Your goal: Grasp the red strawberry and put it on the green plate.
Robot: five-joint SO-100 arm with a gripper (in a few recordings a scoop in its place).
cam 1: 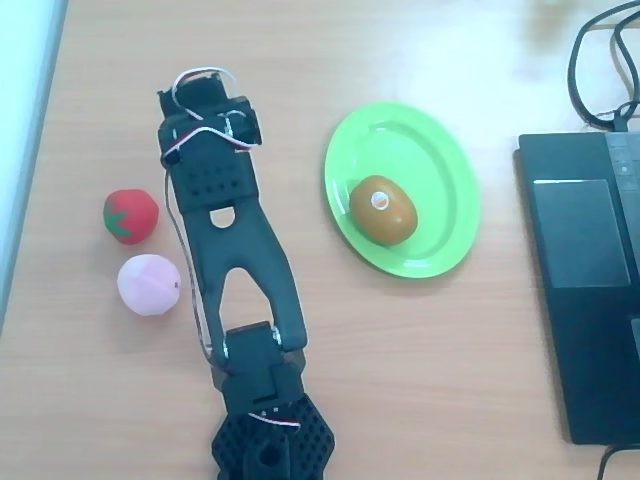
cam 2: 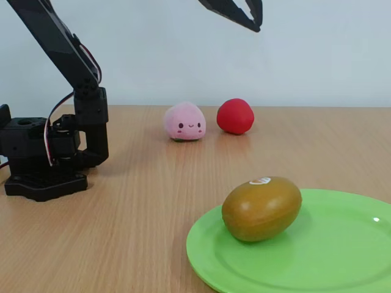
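The small rounded red toy strawberry [cam 1: 130, 215] with its green leafy cap lay on the light wooden desk [cam 1: 420, 360], left of my arm in the overhead view, free of any grip. Just beside it, perhaps touching, sat the pale pink round soft fruit [cam 1: 150, 284] with a little face on it. Across my black arm [cam 1: 240, 260], well apart from both, lay the bright lime green oval plastic plate [cam 1: 440, 160] with its raised rim, and a brown-orange oval fruit [cam 1: 382, 209] with a white sticker rested on it. My claw [cam 2: 253, 21] hung high above the desk in the fixed view, holding nothing; I could not tell whether its tips were apart or together, since the top edge cut it off. A black laptop [cam 1: 585, 270] and cables [cam 1: 600, 60] lay at the right edge.
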